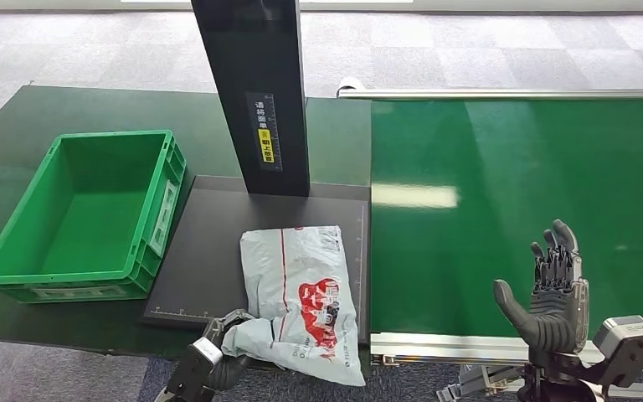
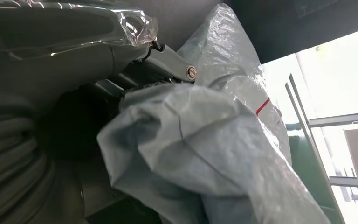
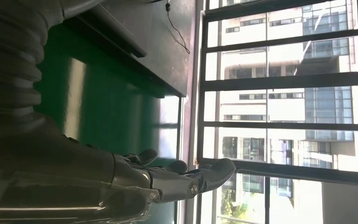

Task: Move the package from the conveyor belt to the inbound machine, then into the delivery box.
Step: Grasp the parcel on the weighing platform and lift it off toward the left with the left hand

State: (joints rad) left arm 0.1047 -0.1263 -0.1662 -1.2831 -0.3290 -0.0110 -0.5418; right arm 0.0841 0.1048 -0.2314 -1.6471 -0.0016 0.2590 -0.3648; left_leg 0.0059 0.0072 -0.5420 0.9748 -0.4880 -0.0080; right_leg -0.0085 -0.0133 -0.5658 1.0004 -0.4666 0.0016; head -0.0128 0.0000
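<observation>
Grey carpet tiles (image 1: 486,50) cover the floor beyond the dark green table (image 1: 17,117), far ahead of both hands. More carpet shows at the near edge beside the left hand. Past the right hand's fingertips, a tall window (image 3: 284,93) with dark bars (image 3: 279,128) looks out on multi-storey buildings (image 3: 317,46) in bright daylight. A thin cable (image 3: 177,28) hangs near the window frame. A pale glare streak lies on the green surface ahead of the right hand.
</observation>
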